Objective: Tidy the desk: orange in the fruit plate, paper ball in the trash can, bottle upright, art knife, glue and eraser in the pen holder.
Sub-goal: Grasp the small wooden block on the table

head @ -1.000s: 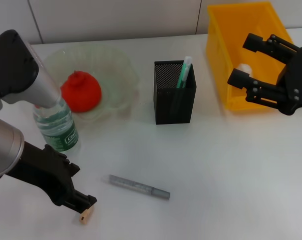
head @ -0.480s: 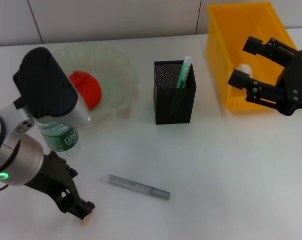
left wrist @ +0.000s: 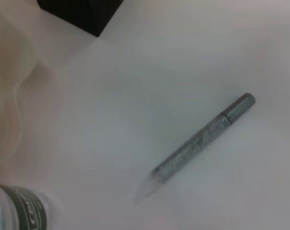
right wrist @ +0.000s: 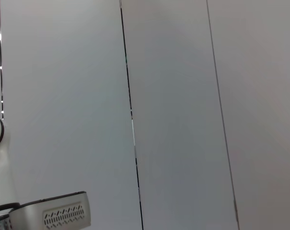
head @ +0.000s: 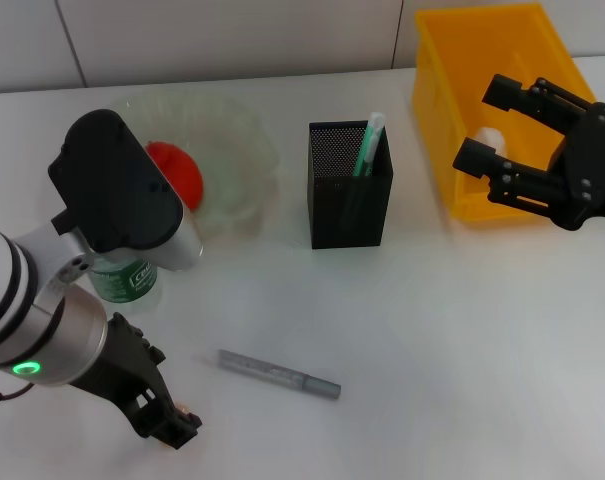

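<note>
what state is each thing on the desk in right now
orange: in the fruit plate
bottle: upright, mostly hidden by the left arm
paper ball: in the trash can
pen holder: upright, green stick inside
grey stick: lying flat on the desk
left gripper: low at the eraser
right gripper: open, by the trash can

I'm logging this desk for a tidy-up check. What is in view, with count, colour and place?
orange: one, red-orange, in the fruit plate
fruit plate: one, pale green glass, far left
bottle: one, clear with green label, upright, near side of plate
pen holder: one, black mesh, centre
green stick: one, in the pen holder
grey stick: one, lying near front
eraser: one, tan, mostly hidden at the left pincer's tips
trash can: one, yellow, far right
paper ball: one, white, in the trash can
left pincer: black, front left
right pincer: black, open, over the trash can
</note>
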You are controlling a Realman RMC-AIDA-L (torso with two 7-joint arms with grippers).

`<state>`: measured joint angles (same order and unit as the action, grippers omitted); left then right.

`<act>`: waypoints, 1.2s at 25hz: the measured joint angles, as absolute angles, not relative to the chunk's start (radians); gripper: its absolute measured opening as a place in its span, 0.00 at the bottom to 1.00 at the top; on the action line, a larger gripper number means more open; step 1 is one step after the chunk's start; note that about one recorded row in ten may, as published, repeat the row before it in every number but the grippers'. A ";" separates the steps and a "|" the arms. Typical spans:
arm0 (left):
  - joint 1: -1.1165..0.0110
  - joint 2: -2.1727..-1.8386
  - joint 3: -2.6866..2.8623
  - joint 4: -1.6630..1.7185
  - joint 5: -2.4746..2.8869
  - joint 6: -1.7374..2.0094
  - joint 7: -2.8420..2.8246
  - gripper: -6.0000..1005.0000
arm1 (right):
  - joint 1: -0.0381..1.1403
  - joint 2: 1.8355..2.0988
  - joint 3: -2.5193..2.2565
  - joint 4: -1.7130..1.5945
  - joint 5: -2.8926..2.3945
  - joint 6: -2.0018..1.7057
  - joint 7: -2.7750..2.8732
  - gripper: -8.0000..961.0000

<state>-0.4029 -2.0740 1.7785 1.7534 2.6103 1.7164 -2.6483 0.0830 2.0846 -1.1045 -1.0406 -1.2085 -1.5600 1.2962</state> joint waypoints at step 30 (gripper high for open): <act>-0.383 -2.078 1.900 1.711 2.656 1.655 -2.723 0.67 | 0.106 2.083 -1.101 -1.003 -1.209 -1.561 1.290 0.85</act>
